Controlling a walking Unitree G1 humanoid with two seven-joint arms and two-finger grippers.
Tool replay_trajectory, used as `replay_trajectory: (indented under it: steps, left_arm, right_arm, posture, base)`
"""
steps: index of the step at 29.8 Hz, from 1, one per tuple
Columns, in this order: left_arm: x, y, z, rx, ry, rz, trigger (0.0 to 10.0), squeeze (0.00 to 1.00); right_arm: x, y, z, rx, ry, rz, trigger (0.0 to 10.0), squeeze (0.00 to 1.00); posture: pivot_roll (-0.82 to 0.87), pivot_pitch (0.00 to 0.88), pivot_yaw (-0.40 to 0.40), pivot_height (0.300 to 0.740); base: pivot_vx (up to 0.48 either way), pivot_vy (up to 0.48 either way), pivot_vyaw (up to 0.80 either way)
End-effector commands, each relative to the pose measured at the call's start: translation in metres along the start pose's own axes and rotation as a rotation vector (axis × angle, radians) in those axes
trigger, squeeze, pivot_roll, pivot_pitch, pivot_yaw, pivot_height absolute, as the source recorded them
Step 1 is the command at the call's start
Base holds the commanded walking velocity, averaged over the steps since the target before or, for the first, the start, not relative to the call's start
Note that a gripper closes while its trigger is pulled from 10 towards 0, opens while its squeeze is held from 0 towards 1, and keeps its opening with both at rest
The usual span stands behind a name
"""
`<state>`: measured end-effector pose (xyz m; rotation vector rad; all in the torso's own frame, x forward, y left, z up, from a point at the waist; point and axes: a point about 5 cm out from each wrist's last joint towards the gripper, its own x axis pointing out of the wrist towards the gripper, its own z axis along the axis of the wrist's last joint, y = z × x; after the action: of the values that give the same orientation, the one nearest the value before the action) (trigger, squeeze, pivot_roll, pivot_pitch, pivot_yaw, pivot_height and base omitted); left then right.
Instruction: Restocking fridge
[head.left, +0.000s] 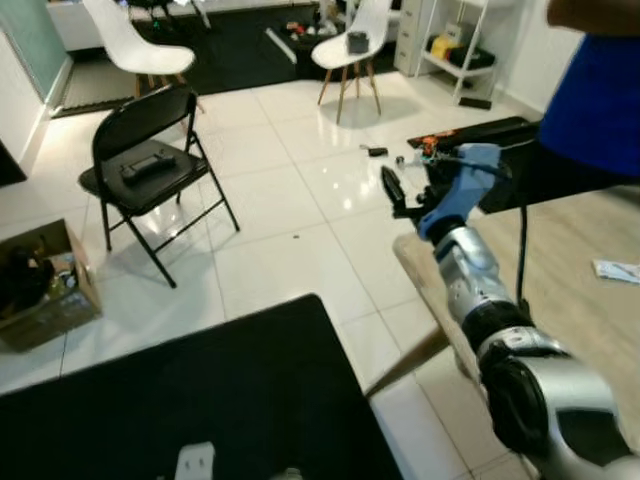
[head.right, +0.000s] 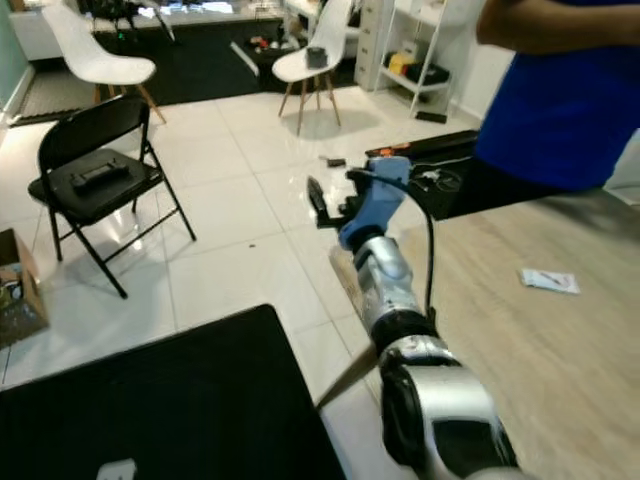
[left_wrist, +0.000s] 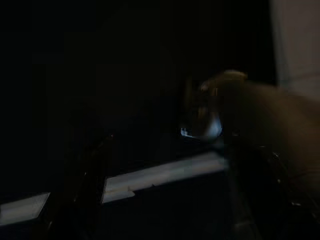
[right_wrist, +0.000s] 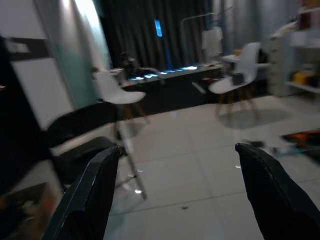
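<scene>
Restocking looks barely begun: your right gripper (right_wrist: 177, 195) is raised over the tiled floor (head.left: 270, 200) beside the wooden counter (head.right: 520, 330), fingers spread wide and holding nothing (no fridge or groceries that I can make out). A person in a blue shirt (head.right: 570, 100) stands close. The left wrist view is too dark to tell that gripper's state.

Black folding chair (head.left: 150, 170), white chairs (head.left: 350, 45)

Two white chairs (head.left: 130, 42) (head.left: 352, 45), one black folding chair (head.left: 145, 165), one cardboard box (head.left: 45, 290), one white shelf unit (head.left: 455, 45), one person in blue (head.left: 595, 95).
</scene>
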<state>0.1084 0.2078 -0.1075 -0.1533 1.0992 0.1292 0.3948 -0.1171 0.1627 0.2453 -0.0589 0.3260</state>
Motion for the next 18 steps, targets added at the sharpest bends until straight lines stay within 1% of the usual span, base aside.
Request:
replay_trajectory:
  steps: [1,9,10,11,12,15,16,17,18]
  left_arm:
    - [0.000,-0.006,-0.006,-0.005,0.023,-0.017,10.0,0.00]
    - [0.000,-0.008,-0.007,-0.013,0.021,-0.025,10.0,0.00]
    - [0.000,-0.008,-0.008,-0.013,0.021,-0.025,10.0,0.00]
    - [0.000,-0.008,-0.008,-0.014,0.020,-0.026,10.0,0.00]
    - [0.000,-0.008,-0.008,-0.014,0.020,-0.026,10.0,0.00]
    - [-0.001,-0.009,-0.011,-0.010,0.020,-0.032,10.0,0.00]
    - [-0.001,-0.009,-0.011,-0.010,0.020,-0.032,10.0,0.00]
    - [-0.002,-0.010,-0.014,-0.018,0.018,-0.041,10.0,0.00]
    - [-0.002,-0.011,-0.015,-0.023,0.017,-0.044,10.0,0.00]
  right_arm:
    - [0.001,0.002,0.001,-0.027,0.007,0.004,10.0,0.00]
    - [0.003,0.005,-0.001,-0.063,0.030,-0.009,10.0,0.00]
    - [0.003,0.005,-0.001,-0.078,0.041,-0.021,10.0,0.00]
    - [0.004,0.004,-0.002,-0.120,0.066,-0.043,10.0,0.00]
    - [0.004,0.004,-0.002,-0.120,0.066,-0.043,10.0,0.00]
    - [0.005,-0.007,-0.002,-0.259,0.163,-0.159,10.0,0.00]
    - [0.005,-0.007,-0.002,-0.259,0.163,-0.159,10.0,0.00]
    - [0.002,-0.022,-0.001,-0.325,0.225,-0.254,10.0,0.00]
    - [0.000,-0.029,0.000,-0.340,0.244,-0.291,10.0,0.00]
  posture:
    - [0.04,0.000,-0.032,0.740]
    - [0.05,0.000,-0.039,0.740]
    - [0.05,0.000,-0.039,0.740]
    - [0.04,0.000,-0.041,0.740]
    - [0.04,0.000,-0.041,0.740]
    - [0.04,0.027,-0.046,0.740]
    - [0.04,0.027,-0.046,0.740]
    - [0.04,0.051,-0.053,0.740]
    - [0.04,0.057,-0.055,0.740]
  base:
    - [0.000,0.000,0.00]
    - [0.000,0.000,0.00]
    - [0.000,0.000,0.00]
    - [0.000,0.000,0.00]
    - [0.000,0.000,0.00]
    - [0.000,0.000,0.00]
    - [0.000,0.000,0.00]
    - [0.000,0.000,0.00]
    - [0.000,0.000,0.00]
